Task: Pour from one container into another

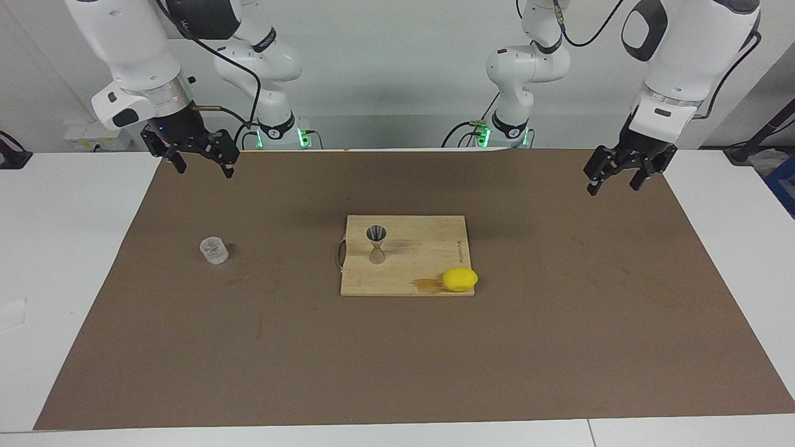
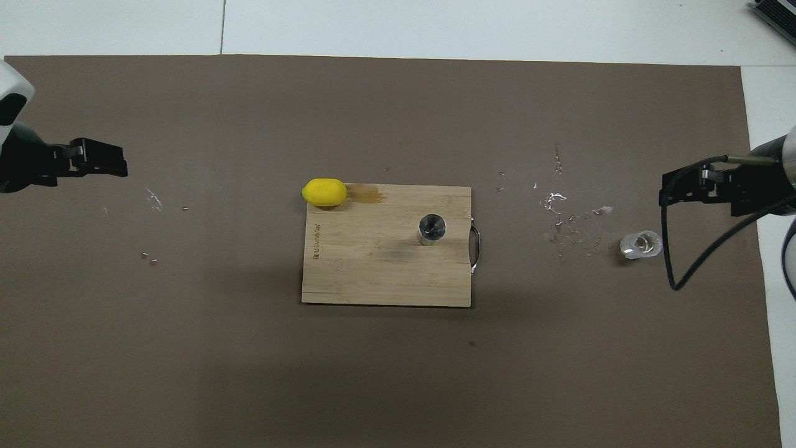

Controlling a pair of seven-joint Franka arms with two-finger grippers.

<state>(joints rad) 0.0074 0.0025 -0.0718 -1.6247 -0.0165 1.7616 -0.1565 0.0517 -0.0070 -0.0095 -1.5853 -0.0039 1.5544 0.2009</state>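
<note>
- Steel hourglass-shaped jigger (image 1: 376, 243): stood upright on the pale bamboo cutting board (image 1: 428, 233) at mid-table, toward the board's handle edge. The facing view gave its waisted profile; the overhead view gave only its round open mouth (image 2: 431, 226).
- Small clear glass cup (image 1: 213, 250): stood on the brown table mat (image 1: 559, 347) toward the right arm's end, well apart from the board.
- Yellow lemon (image 1: 459, 279): lay at the board's corner farther from the robots, toward the left arm's end, beside a dark wet stain.
- Scattered pale droplets (image 2: 569, 218): on the mat between board and cup, plain in the overhead view, not made out in the facing one.
- Right gripper (image 1: 200, 161): raised over the mat at its own end, fingers spread wide, empty; arm waiting.
- Left gripper (image 1: 618, 174): raised over the mat at its own end, fingers wide, empty.
- Nothing stood between either gripper and the vessels.
</note>
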